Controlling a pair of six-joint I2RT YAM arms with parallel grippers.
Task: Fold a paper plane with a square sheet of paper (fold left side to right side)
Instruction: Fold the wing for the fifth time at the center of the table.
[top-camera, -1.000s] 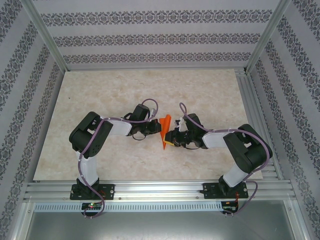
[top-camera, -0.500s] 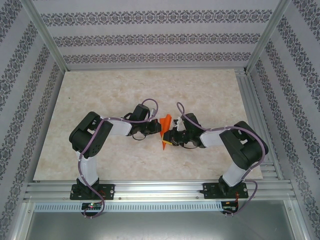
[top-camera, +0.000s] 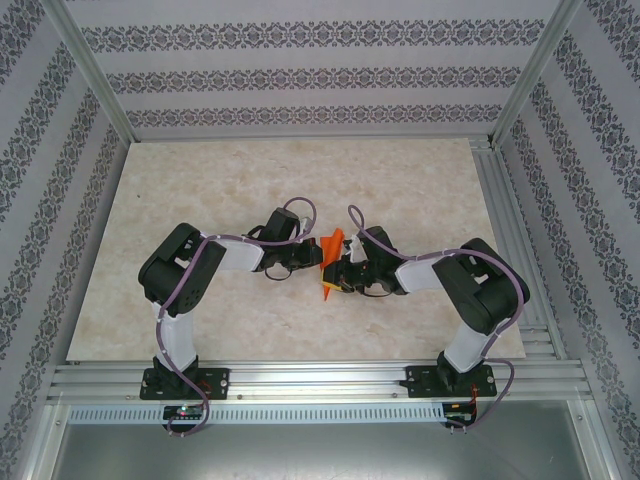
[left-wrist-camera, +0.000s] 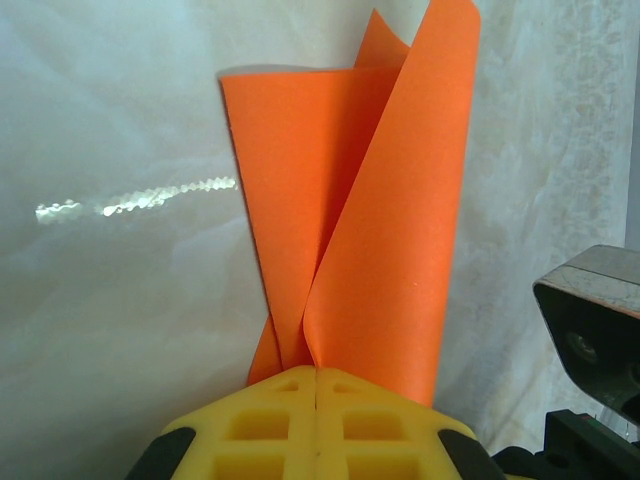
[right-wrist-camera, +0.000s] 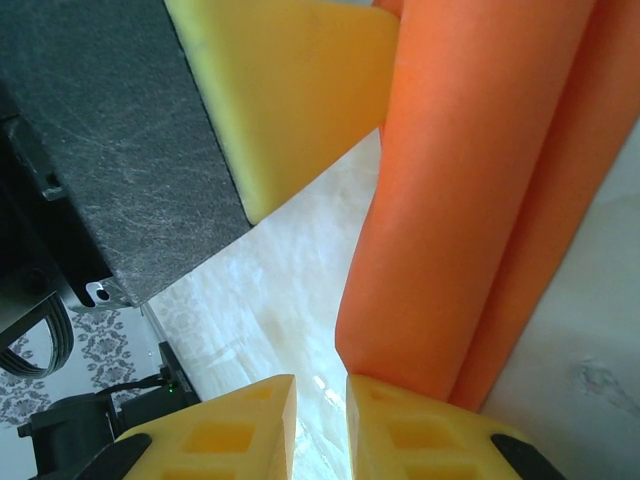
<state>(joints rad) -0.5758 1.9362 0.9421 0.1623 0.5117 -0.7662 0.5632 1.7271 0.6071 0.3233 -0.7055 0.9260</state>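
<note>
Arm bases sit bolted to the aluminium rail along the near edge of the surface, seen here from my remote station. From there the left arm and the right arm bend inward, and I see them meet around the middle of the surface, somewhat closer to the near edge than the far one. Between them is the orange paper, folded to a narrow shape with its point toward the near edge. The left gripper is clamped on it. In my left wrist view its yellow pads press flat together, and the paper rises from their seam in two loose, curling flaps. The right gripper reaches across the paper's lower part from the opposite side. In its wrist view the pads stand a narrow slit apart, with the paper's lower end at the tip of one pad, beside the slit, and a yellow finger of the left gripper close above. Beyond the arms, marbled surface runs to the far edge and the patterned walls.
</note>
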